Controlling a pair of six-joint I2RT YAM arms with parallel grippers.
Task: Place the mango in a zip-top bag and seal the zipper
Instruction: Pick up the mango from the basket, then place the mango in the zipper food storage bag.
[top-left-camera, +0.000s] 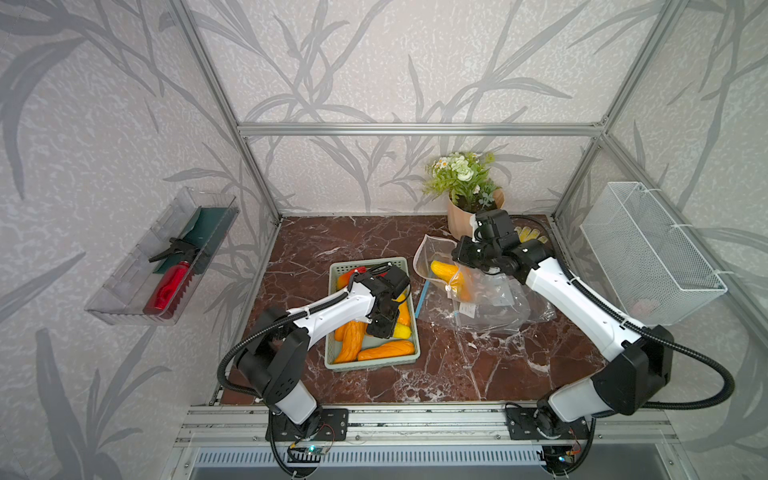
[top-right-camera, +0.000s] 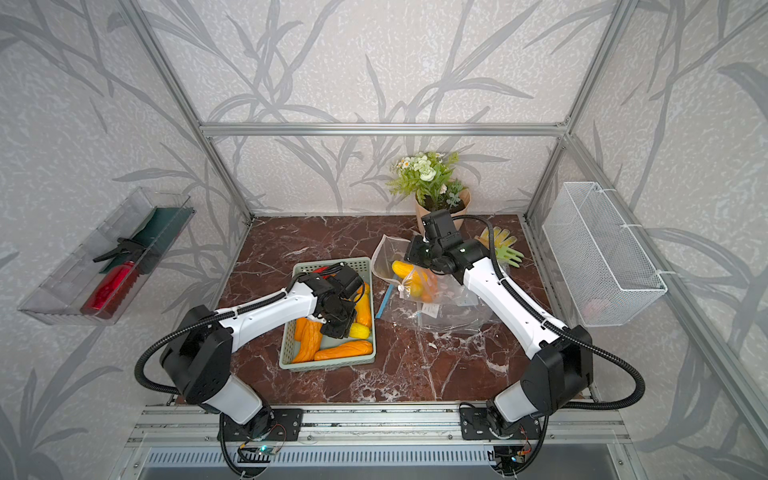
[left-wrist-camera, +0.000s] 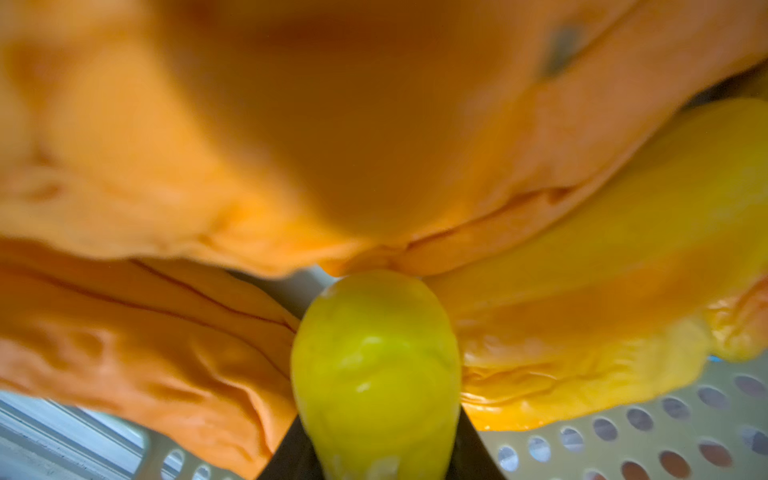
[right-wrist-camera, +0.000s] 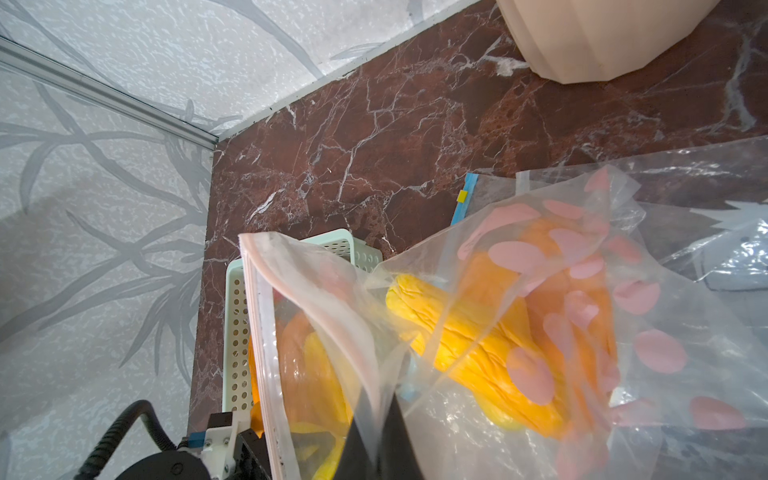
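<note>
Clear zip-top bag (right-wrist-camera: 324, 282) on the desk (top-left-camera: 374, 241): mango (right-wrist-camera: 453, 332) in, mouth unsealed.
Rim pinched by the right gripper (right-wrist-camera: 376, 432); left gripper (left-wrist-camera: 376, 453) squeezes a yellow fruit (left-wrist-camera: 374, 353) in the basket (top-left-camera: 374, 365). Sealing not yet done.

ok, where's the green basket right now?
In a top view the basket sits left of centre on the table, under the left hand, with the spotted bag to its right.

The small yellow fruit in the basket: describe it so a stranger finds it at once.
On the red marble tabletop, find the mint-green perforated basket under the left arm. Among its long, wrinkled orange pieces, between the jaws of the left gripper, lies the small yellow fruit: the only smooth, rounded, lemon-yellow one.
</note>
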